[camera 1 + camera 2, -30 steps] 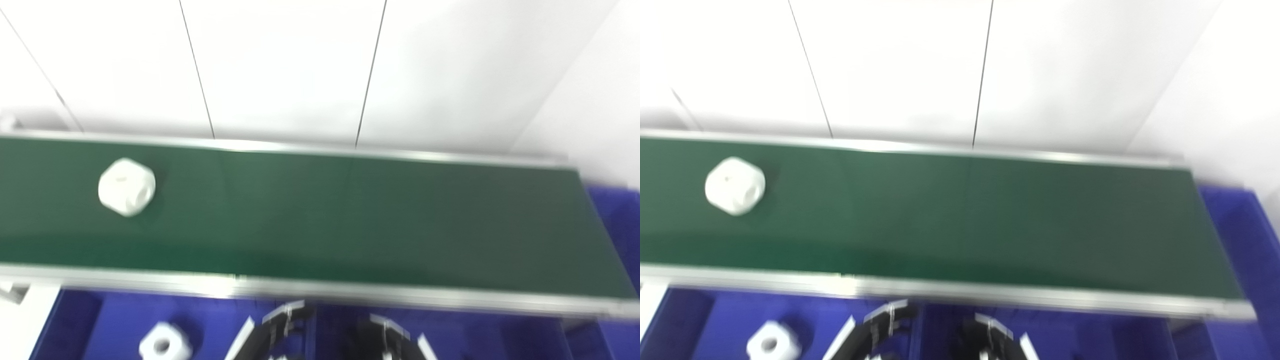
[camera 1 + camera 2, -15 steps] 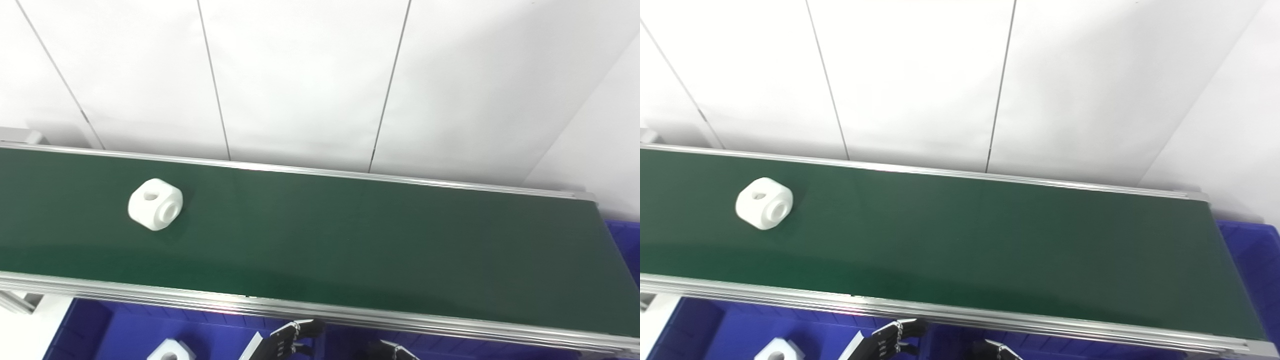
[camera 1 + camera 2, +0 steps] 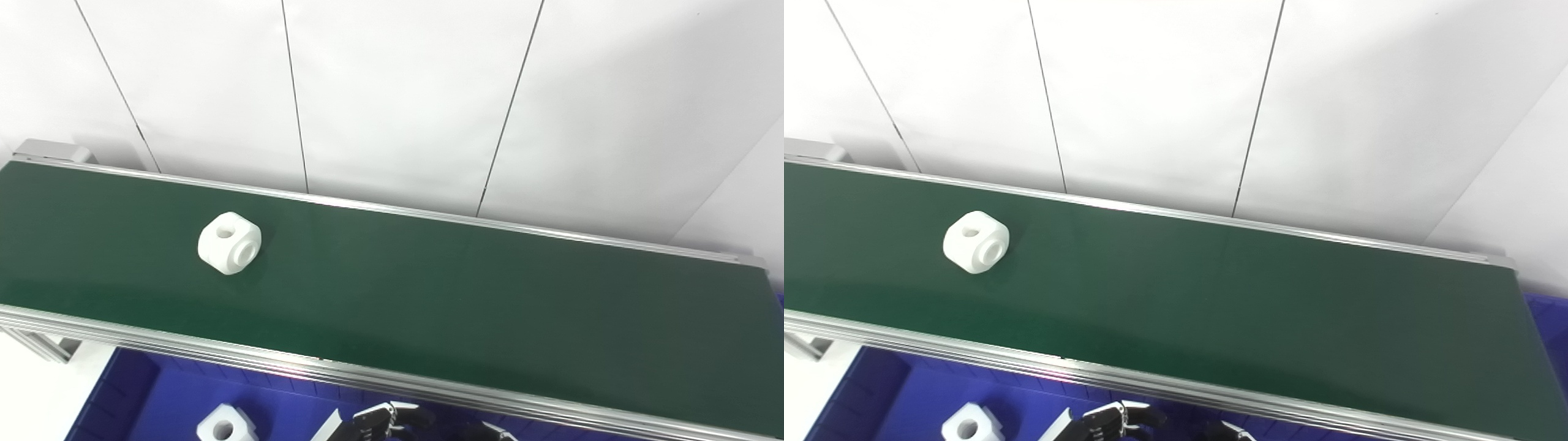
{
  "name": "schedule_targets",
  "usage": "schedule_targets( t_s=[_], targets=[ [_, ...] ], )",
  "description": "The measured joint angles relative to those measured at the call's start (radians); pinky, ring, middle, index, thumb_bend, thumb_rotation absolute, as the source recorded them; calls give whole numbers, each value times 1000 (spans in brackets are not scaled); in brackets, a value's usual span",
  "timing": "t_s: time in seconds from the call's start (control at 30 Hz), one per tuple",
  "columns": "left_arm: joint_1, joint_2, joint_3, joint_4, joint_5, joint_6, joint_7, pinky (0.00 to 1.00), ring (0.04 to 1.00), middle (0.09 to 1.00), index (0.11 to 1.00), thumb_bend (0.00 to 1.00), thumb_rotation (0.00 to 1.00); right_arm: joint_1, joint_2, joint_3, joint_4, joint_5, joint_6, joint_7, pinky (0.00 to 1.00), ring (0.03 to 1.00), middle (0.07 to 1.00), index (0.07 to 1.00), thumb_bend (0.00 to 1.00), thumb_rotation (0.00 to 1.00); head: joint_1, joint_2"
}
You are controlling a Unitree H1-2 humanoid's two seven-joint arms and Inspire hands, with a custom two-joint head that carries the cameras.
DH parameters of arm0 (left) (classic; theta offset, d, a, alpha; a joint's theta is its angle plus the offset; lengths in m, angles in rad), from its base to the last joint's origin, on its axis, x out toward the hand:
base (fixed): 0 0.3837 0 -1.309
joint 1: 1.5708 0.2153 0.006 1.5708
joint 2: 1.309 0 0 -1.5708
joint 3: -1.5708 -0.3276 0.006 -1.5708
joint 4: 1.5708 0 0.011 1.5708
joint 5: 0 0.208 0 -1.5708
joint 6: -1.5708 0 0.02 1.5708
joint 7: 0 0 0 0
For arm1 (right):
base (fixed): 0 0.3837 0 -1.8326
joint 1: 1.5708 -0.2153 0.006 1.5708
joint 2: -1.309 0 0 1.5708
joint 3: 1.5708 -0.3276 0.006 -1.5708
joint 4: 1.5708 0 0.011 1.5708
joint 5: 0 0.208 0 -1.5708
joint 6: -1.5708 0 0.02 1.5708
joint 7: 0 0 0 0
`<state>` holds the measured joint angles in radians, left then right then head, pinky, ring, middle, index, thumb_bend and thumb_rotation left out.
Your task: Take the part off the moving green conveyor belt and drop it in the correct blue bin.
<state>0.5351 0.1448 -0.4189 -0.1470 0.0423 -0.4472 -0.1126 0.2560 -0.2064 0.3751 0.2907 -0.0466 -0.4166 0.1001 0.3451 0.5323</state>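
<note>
Left hand: fingers curled, empty, below belt's near rail.
Right hand: mostly cropped; fingers' state unreadable.
Part: white, on the conveyor belt, left section.
Blue bin: below belt, holding a white block.

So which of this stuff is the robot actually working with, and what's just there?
Part of the job:
white part on the green belt
blue bin below it
left hand, right hand

Just there:
white wall panels
another white part in the bin
</note>
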Motion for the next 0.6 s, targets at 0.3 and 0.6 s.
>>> schedule_targets(
  t_s=[0.3,0.6],
  targets=[
    [47,-1,-15,-217,-32,36,-27,715,803,781,732,917,687,1,1,1,-6,0,0,6,761,792,793,778,847,953,8,0],
    [-92,-64,127,-276,74,79,9,685,770,771,725,906,572,-1,5,-9,-4,6,0,8,782,803,799,788,835,955,57,-14]
  ],
)
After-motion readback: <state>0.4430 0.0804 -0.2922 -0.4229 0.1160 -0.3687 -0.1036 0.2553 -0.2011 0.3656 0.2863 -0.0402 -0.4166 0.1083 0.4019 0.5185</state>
